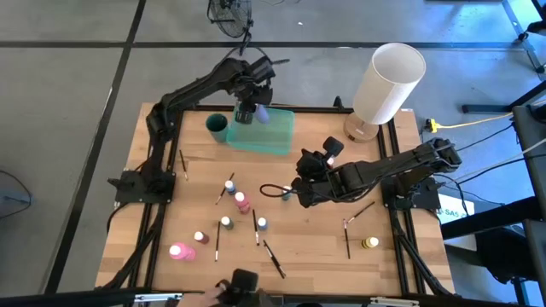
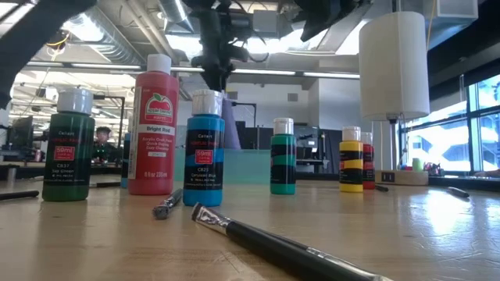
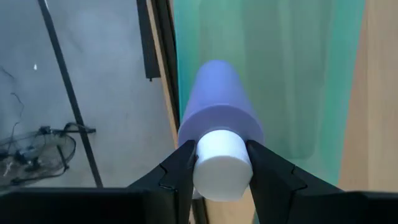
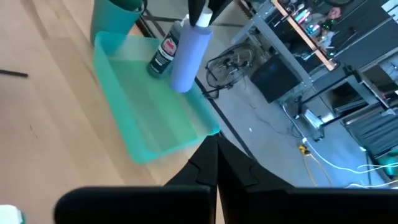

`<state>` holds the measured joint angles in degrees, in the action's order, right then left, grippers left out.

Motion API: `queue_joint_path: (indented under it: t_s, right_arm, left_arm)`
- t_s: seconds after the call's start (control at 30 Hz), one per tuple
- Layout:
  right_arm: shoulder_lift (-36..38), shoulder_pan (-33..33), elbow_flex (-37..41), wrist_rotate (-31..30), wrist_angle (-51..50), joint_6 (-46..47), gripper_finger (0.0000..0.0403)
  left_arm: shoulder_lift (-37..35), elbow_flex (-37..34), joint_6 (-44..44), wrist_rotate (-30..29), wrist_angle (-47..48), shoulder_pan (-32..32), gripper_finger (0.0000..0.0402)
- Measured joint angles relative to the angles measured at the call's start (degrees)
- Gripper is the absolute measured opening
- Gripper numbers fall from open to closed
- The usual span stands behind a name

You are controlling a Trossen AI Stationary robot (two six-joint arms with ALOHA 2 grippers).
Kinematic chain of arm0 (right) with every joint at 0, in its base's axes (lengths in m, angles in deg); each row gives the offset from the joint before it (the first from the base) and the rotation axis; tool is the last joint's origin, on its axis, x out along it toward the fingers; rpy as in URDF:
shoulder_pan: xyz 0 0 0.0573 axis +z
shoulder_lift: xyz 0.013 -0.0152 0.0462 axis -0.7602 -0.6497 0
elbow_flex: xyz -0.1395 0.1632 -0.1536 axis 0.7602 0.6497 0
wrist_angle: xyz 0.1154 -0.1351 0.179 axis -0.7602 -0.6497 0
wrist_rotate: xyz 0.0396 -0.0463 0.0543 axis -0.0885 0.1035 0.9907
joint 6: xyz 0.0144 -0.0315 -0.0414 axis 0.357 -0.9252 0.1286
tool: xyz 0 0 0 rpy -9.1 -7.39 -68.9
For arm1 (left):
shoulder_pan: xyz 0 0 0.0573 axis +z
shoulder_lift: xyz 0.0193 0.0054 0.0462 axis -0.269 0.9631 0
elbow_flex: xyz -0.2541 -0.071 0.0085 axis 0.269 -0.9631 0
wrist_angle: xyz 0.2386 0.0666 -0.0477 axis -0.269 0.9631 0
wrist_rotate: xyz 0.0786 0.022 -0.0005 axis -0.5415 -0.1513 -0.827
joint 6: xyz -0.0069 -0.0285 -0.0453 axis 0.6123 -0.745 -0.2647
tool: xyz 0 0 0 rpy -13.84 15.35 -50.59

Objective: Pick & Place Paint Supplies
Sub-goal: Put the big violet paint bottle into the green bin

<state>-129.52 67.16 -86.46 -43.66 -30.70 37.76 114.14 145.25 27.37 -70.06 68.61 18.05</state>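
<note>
Wooden worktop [image 1: 316,234] carries a scatter of small paint bottles and thin dark brushes across its near half, with a green tray [image 1: 275,136] at the far edge, a teal cup [image 1: 217,127] just beside it and a white lamp [image 1: 386,83] at the far right corner. Left gripper [image 1: 253,109] hangs over the tray, its fingers [image 3: 177,171] clenched on the white cap of a purple bottle [image 3: 216,106], which is held clear above the tray floor. One bottle [image 4: 163,55] with a dark label already stands in the tray. Right gripper [image 1: 304,189] hangs high over the middle of the worktop near a small teal bottle [image 1: 286,195]; its fingers [image 4: 211,165] are pressed together, holding nothing. Among the loose supplies are a pink bottle [image 1: 180,251] near the front left and a yellow bottle [image 1: 370,243] at the front right.
</note>
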Motion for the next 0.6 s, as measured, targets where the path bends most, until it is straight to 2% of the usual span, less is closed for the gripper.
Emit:
queue_joint_path:
  t_s: [0.2,0.6]
  right_arm:
    - [0.0,-1.0,0.0,-0.1,-3.1,0.0,0.0001]
    - [0.0,-4.1,0.0,0.7,-3.9,-1.7,0.0001]
  left_arm:
    - [4.8,9.6,4.4,4.2,5.9,0.2,0.0118]
    - [5.1,10.6,6.8,3.6,6.8,4.0,0.0118]
